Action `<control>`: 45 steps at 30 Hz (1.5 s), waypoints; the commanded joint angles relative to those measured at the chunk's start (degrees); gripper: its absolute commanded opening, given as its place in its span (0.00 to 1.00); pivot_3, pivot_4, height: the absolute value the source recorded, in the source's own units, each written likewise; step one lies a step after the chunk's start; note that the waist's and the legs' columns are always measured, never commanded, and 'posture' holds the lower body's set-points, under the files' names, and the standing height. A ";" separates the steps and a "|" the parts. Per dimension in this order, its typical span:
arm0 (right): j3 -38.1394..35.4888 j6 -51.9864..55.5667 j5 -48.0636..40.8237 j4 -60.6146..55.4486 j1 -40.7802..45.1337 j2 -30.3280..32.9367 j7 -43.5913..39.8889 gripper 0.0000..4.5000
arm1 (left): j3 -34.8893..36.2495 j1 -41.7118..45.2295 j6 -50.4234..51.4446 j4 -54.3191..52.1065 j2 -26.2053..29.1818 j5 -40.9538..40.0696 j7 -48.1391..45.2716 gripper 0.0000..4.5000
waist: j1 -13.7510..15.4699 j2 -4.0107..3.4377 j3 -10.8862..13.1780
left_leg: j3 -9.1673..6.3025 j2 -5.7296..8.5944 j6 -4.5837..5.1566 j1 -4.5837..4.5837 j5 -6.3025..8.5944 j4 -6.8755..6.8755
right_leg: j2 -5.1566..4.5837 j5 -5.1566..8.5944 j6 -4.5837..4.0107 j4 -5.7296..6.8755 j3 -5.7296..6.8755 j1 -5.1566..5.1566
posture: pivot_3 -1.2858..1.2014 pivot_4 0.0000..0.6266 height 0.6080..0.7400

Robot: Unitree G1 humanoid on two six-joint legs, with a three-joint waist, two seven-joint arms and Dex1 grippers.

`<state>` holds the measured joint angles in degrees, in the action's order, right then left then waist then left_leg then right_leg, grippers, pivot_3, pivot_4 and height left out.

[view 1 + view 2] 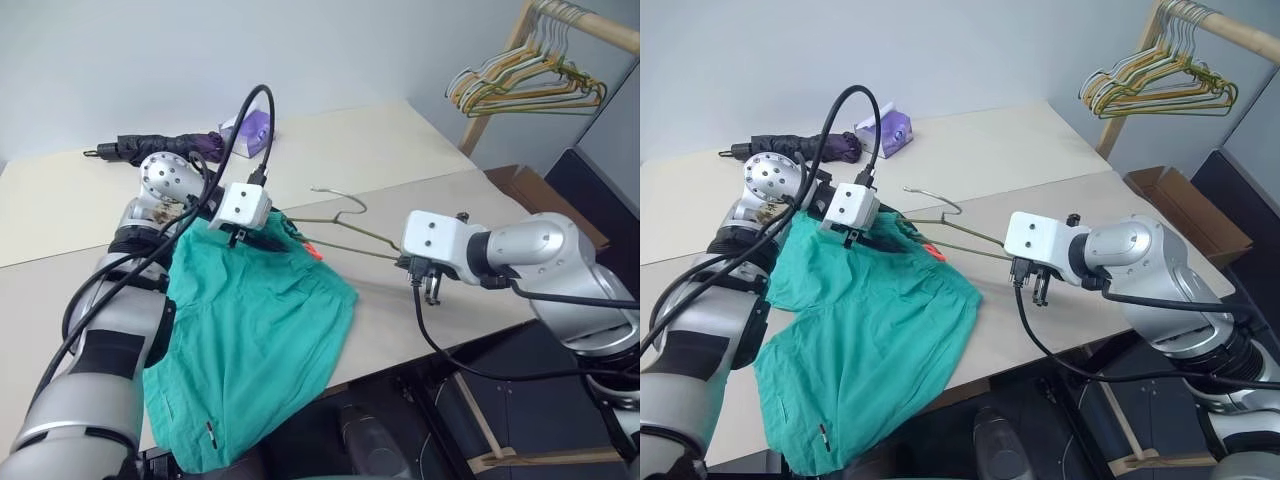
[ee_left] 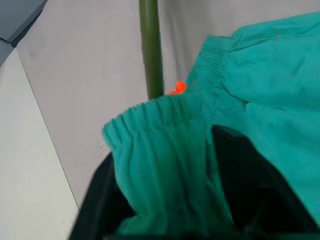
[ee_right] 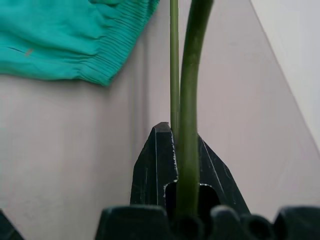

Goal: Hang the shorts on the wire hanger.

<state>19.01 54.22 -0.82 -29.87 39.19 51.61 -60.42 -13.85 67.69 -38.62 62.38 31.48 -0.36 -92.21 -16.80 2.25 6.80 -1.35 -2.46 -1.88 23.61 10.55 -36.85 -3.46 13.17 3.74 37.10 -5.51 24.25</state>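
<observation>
The shorts [image 1: 255, 350] lie on the table [image 1: 400, 170], spread toward its near edge, with the lower part hanging over that edge. The gathered waistband is raised at the far end, where the left gripper [image 1: 262, 240] meets it. In the left wrist view, a fold of waistband cloth sits between the two black fingers [image 2: 250, 190] — the gripper is grasping the shorts. A small orange tag [image 1: 314, 251] shows at the waistband, just beside the wire.

The hanger [image 1: 345, 225] is held above the table, between the two arms. Its hook curves up and away from the robot; one end reaches the waistband at the left gripper, the other end runs into the right gripper [image 1: 430, 290]. In the right wrist view, the black fingers [image 3: 160, 165] are clenched on the wire — two strands rise from between them, toward the waistband edge.

On the far part of the table lie a dark folded umbrella [image 1: 160, 147] and a purple-and-white pack [image 1: 250, 128], well apart from the shorts. A bunch of hangers [image 1: 525, 85] hangs on a wooden rail [image 1: 590, 25] at the far right.
</observation>
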 commanded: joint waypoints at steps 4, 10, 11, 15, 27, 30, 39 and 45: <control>-3.81 2.02 -4.75 -2.68 2.96 -0.05 -0.35 0.00 | 1.61 1.45 1.55 -0.76 0.79 -2.11 -0.29 0.00 | 0.12 0.00 0.00 | -0.01 0.00 0.00 0.01 0.00 0.00 | 0.00 0.00 0.00 0.00 0.00 0.00 | 0.44 0.03 1.00; -5.21 -0.52 -8.46 -2.22 2.52 -0.66 -1.43 0.00 | -0.52 -0.26 7.18 -4.79 3.18 -7.07 -0.29 0.00 | 0.07 -0.01 0.00 | -0.02 0.00 0.00 0.01 0.00 0.00 | 0.00 0.00 0.00 0.02 0.01 0.01 | 0.44 0.03 1.00; -5.56 -0.22 -8.71 -1.79 2.45 -1.26 -0.72 0.00 | -1.00 -0.83 8.01 -5.88 3.83 -7.87 -0.29 0.00 | 0.05 -0.01 -0.01 | -0.02 0.00 0.00 0.00 0.00 0.00 | 0.00 0.00 0.00 0.02 0.00 0.00 | 0.44 0.02 1.00; -5.93 -0.50 -8.21 1.26 2.32 -1.50 1.24 0.24 | -2.36 -3.73 11.31 -10.38 6.28 -11.22 -0.29 0.00 | 0.09 -0.01 -0.07 | -0.01 -0.01 0.00 -0.03 0.00 0.00 | 0.00 -0.01 0.00 0.05 0.00 -0.01 | 0.44 0.03 1.00; -23.95 6.73 -13.22 6.04 -5.20 1.96 7.90 0.99 | 0.88 -11.70 19.96 -19.05 12.15 -14.78 -0.29 0.00 | 0.64 -0.02 -0.07 | -0.02 -0.01 0.00 -0.02 0.00 0.00 | 0.01 0.00 0.00 0.04 -0.01 -0.02 | 0.45 0.11 1.00; -30.25 9.62 -18.38 4.18 -10.82 1.41 6.20 0.99 | 2.71 -11.85 21.76 -19.67 11.85 -14.15 -0.17 0.00 | 1.22 -0.02 -0.06 | 0.00 -0.02 0.00 -0.06 0.00 0.00 | 0.01 0.00 -0.01 0.04 -0.02 -0.04 | 0.45 0.11 1.00; -28.76 13.10 -27.92 1.16 -19.16 -24.07 18.53 0.99 | 5.69 -9.27 26.95 -20.18 9.74 -13.58 -0.27 0.00 | 1.65 -0.07 -0.03 | 0.01 -0.03 0.02 -0.13 0.01 0.02 | 0.08 0.00 -0.01 0.04 -0.08 -0.09 | 0.45 0.15 1.00; -24.79 14.75 -30.76 7.00 -17.14 -32.86 22.69 0.99 | 5.53 -8.95 28.08 -21.11 9.75 -13.90 -0.29 0.00 | 2.02 -0.09 -0.02 | -0.03 -0.02 0.02 -0.09 0.01 0.02 | 0.06 -0.01 -0.01 0.03 -0.05 -0.08 | 0.45 0.13 1.00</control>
<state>-5.98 68.24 -29.57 -23.17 20.74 19.45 -38.36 -9.87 56.95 -10.85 43.29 40.56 -13.53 -92.28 -14.78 2.16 6.78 -1.38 -2.48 -1.86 23.53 10.56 -36.83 -3.40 13.16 3.73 37.13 -5.56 24.17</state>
